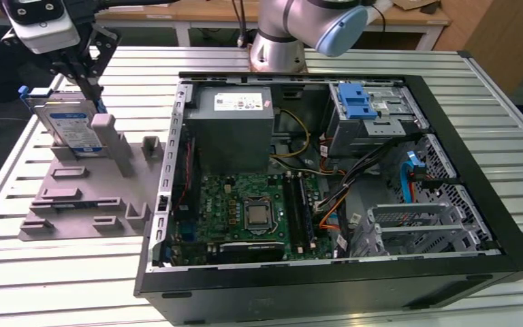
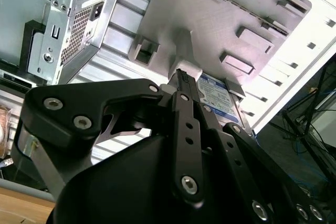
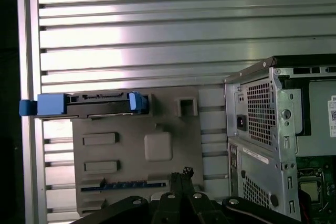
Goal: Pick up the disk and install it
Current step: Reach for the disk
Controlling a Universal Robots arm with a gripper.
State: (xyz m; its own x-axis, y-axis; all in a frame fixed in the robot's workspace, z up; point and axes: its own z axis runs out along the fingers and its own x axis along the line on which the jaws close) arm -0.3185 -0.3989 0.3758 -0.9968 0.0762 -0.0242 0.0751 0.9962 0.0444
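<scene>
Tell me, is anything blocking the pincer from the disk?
No, nothing visible stands between them. In the exterior view the pincer hangs near the top edge of the disk, which stands upright in the grey holder.

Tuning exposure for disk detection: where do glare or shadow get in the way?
Second wrist view: the table beside the disk blows out white. First wrist view: bright bands streak the table; disk unaffected. Exterior view: disk evenly lit.
</scene>
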